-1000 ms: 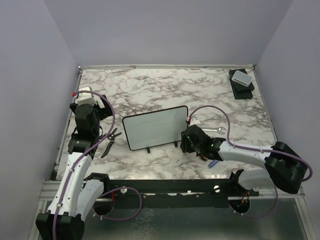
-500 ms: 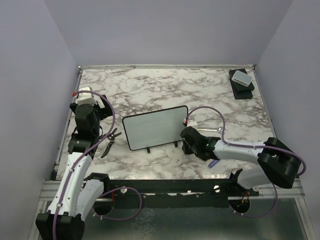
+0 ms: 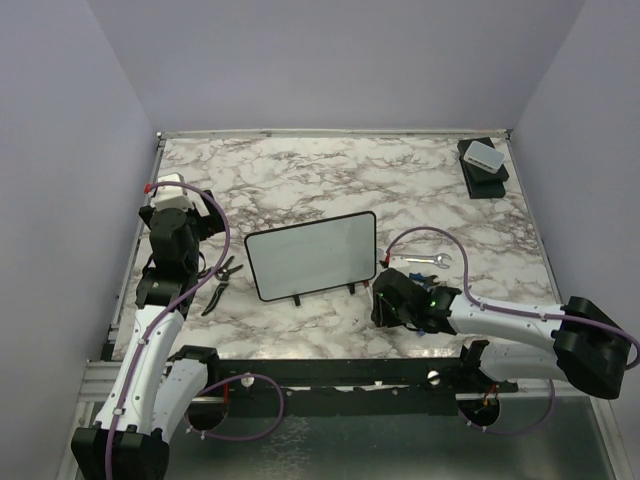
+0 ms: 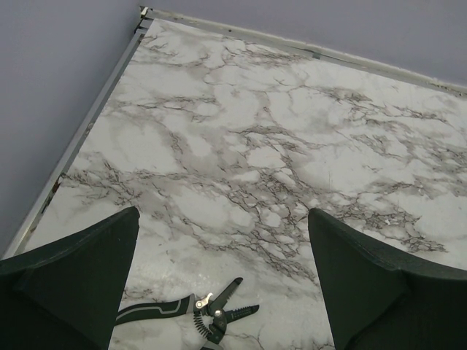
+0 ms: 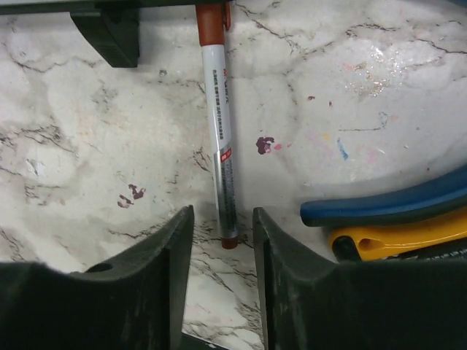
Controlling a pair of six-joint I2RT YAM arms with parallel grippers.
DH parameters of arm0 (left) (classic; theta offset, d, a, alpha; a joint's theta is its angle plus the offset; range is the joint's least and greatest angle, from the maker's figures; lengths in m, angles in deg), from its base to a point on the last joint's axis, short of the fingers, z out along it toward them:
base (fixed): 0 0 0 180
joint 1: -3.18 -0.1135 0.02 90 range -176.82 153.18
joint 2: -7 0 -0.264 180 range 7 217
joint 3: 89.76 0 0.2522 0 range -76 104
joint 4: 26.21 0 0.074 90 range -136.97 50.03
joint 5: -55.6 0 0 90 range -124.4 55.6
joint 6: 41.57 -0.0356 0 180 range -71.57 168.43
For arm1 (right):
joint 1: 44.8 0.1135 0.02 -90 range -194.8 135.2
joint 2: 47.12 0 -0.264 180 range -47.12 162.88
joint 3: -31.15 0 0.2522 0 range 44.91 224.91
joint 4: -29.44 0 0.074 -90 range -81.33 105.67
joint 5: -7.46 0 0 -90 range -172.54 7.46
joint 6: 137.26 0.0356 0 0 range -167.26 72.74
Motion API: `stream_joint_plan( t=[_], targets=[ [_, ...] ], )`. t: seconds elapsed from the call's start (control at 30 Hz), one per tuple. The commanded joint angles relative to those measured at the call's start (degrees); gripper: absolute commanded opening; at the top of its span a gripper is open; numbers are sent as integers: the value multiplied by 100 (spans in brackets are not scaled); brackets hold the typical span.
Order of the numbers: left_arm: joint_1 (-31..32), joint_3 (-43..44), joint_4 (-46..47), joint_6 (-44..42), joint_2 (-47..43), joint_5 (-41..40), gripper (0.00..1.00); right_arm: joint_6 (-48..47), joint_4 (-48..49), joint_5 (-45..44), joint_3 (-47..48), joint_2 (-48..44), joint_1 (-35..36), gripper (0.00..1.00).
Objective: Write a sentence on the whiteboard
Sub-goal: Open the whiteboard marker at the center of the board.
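Whiteboard [image 3: 310,255]: no writing seen. Marker [image 5: 220,124] is laid lengthwise away from the right gripper [image 5: 222,219], its near end flanked by parted jaws, untouched. Left gripper [image 4: 222,219]: agape, well apart.

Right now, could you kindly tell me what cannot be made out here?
Whiteboard, top view: any writing is too small to tell.
Marker, top view: not visible, likely under the right gripper.
Blue-and-yellow tool, right wrist view: cut off by the right edge.

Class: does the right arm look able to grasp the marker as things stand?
Probably yes: the right gripper is open, the marker has its near end between the gripper's fingers, and nothing covers it.
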Motion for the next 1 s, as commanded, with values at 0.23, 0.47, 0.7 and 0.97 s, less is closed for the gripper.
stream_joint_plan(
  t=[0.23,0.47,0.7,0.97],
  targets=[
    [8,34,-121,-83,-18,38,99,-82,86,-563,523,781,36,50],
    [12,54,-110,-170,11,152,99,-14,-258,-773,603,1004,36,33],
    [197,539,-232,-487,-1,-134,99,23,-1244,-115,849,424,36,1],
    [1243,2313,-1108,-775,1078,715,99,22,-3032,1094,1682,-508,36,0]
  ],
)
